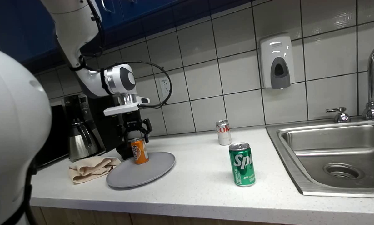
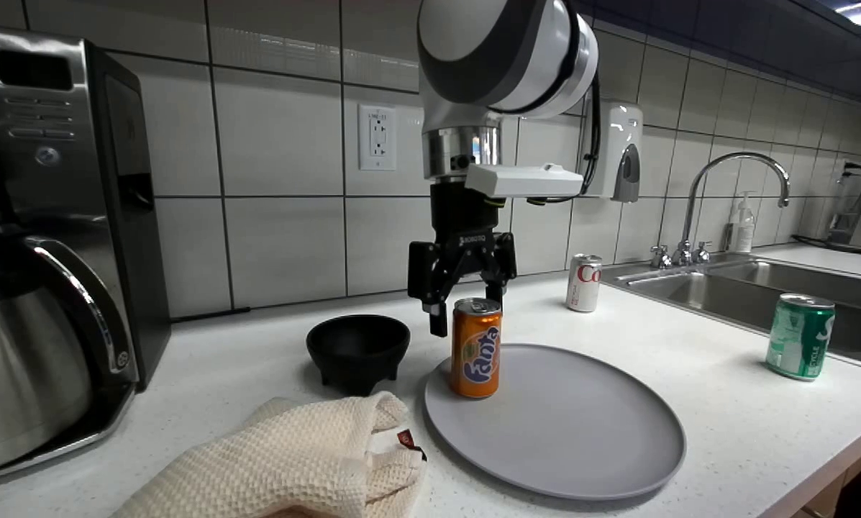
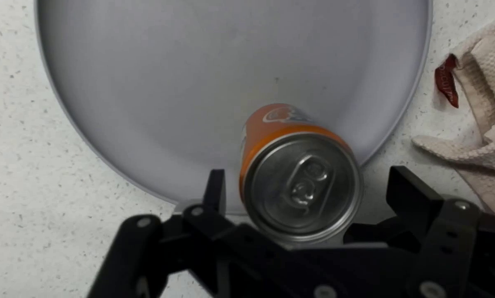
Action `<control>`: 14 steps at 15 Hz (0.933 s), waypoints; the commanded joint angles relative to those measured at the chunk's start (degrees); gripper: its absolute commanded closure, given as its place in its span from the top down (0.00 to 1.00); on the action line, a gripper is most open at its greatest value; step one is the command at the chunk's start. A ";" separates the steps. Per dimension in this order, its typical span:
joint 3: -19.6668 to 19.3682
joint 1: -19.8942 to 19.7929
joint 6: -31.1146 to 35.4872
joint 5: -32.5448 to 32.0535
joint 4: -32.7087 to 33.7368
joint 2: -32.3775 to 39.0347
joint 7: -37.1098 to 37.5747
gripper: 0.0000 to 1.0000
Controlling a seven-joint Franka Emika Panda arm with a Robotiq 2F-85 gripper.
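One orange can (image 2: 477,352) stands upright on a gray plate (image 2: 581,432). The gripper (image 3: 308,182) straddles the can's top, jaws spread wide, gripping nothing

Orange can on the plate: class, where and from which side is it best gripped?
Probably by opposite sides of its upper body, from above: the can is an upright cylinder on the plate, narrow enough to fit inside the open gripper.
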 commanded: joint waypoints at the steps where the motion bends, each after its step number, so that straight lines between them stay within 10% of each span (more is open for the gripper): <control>1: 0.18 0.14 -1.23 -1.31 -0.04 -2.19 2.73 1.00; 14: -1.75 -3.13 -0.05 -0.87 -5.01 -9.43 1.94 1.00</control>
